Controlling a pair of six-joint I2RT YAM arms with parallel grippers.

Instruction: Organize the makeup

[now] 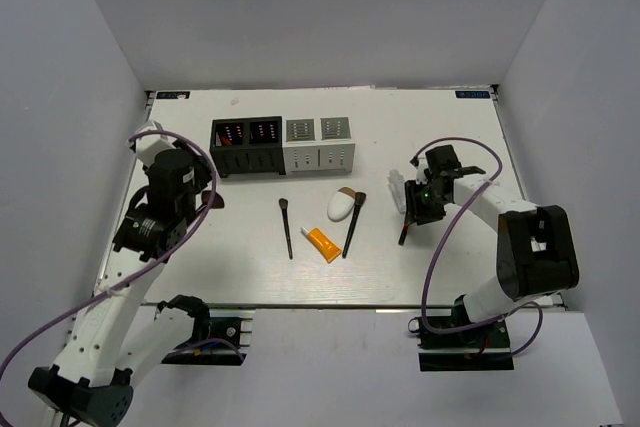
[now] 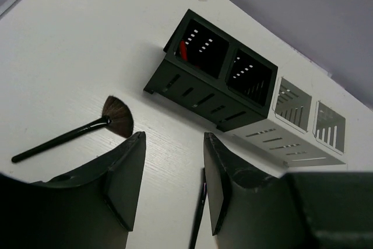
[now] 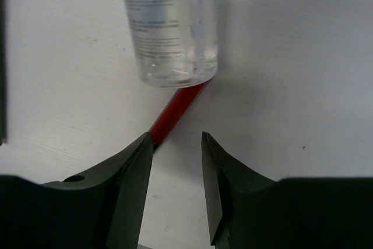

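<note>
Black box (image 1: 248, 146) at 12 o'clock on the worktop (image 1: 450, 267) has red sticks (image 2: 183, 51) standing in it, and the white box (image 1: 320, 144) sits touching it at its 3 o'clock. Brushes (image 1: 286, 227), sponge (image 1: 343, 207) and orange tube (image 1: 322, 244) lie loose at the boxes' 6 o'clock.

The right wrist cam shows the red pencil (image 3: 178, 106) poking out from behind the clear bottle (image 3: 175, 21). The right tool (image 3: 176, 139) is half open and empty. The left wrist cam catches the fan brush (image 2: 76, 133), with the left tool (image 2: 174, 137) half open too, gripping nothing.

An orange tube (image 1: 322, 244) lies on the bench (image 1: 450, 267). A thin brush (image 1: 287, 228) lies left of it, a white sponge (image 1: 343, 207) just behind it, and a black box (image 1: 248, 145) and a white box (image 1: 320, 143) farther behind.
</note>
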